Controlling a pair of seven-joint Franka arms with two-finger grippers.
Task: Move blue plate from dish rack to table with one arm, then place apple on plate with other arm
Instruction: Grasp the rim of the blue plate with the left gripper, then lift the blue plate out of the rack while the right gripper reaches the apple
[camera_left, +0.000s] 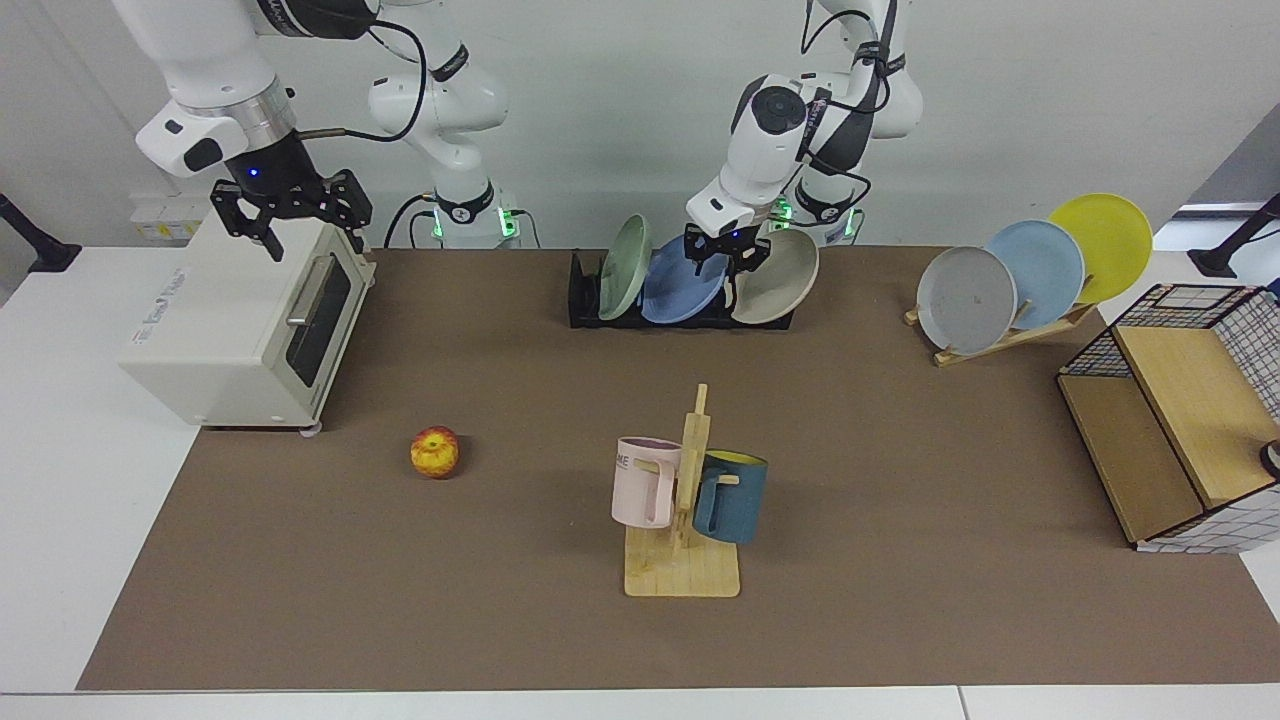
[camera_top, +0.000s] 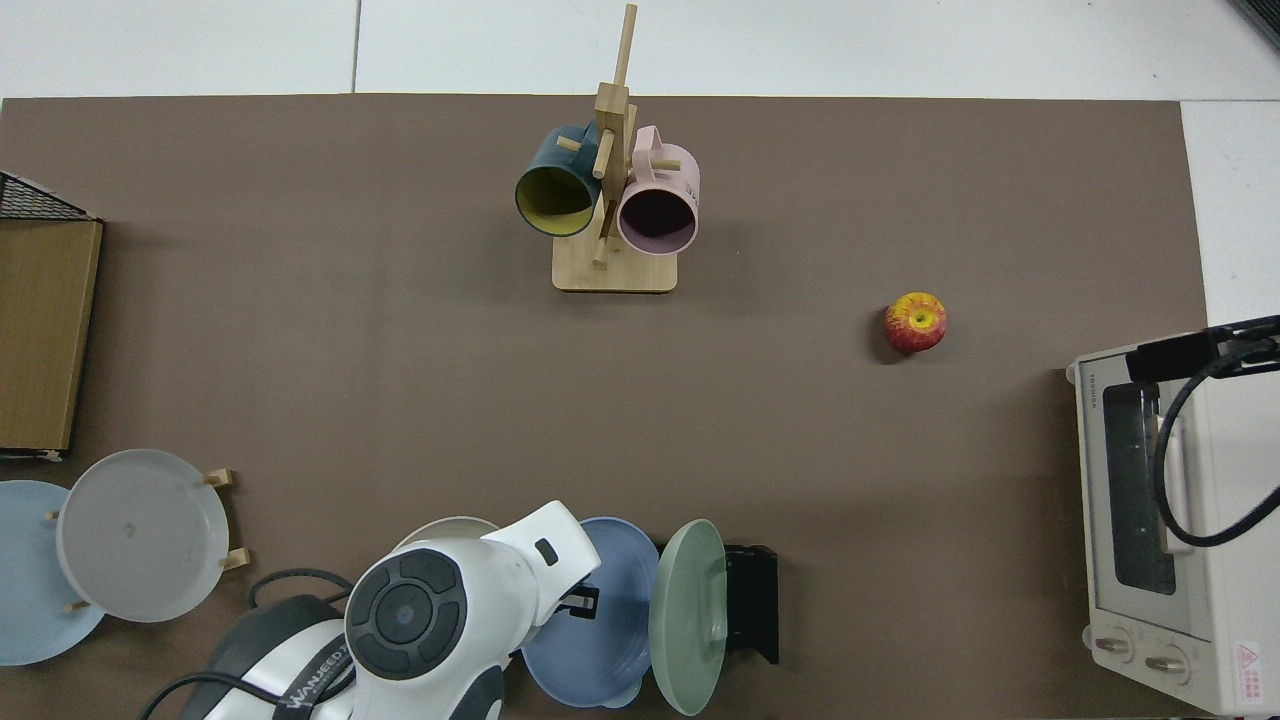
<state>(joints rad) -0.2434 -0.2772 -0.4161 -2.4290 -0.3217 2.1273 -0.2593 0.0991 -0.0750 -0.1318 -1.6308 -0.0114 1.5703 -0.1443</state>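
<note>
The blue plate (camera_left: 678, 292) (camera_top: 605, 650) stands on edge in the black dish rack (camera_left: 585, 302) (camera_top: 752, 602), between a sage-green plate (camera_left: 624, 268) and a beige plate (camera_left: 782, 285). My left gripper (camera_left: 720, 262) (camera_top: 580, 602) hangs at the blue plate's upper rim, open, one finger on each side of the rim. The apple (camera_left: 435, 452) (camera_top: 915, 322) lies alone on the brown table (camera_left: 900, 450). Far from the apple, my right gripper (camera_left: 295, 225) waits open above the toaster oven.
A white toaster oven (camera_left: 250, 320) stands at the view's left. A wooden mug tree (camera_left: 685, 500) with two mugs is mid-table. A slanted wooden stand (camera_left: 1000, 335) holds grey, pale blue and yellow plates. A wire-and-wood box (camera_left: 1170, 440) sits at the right.
</note>
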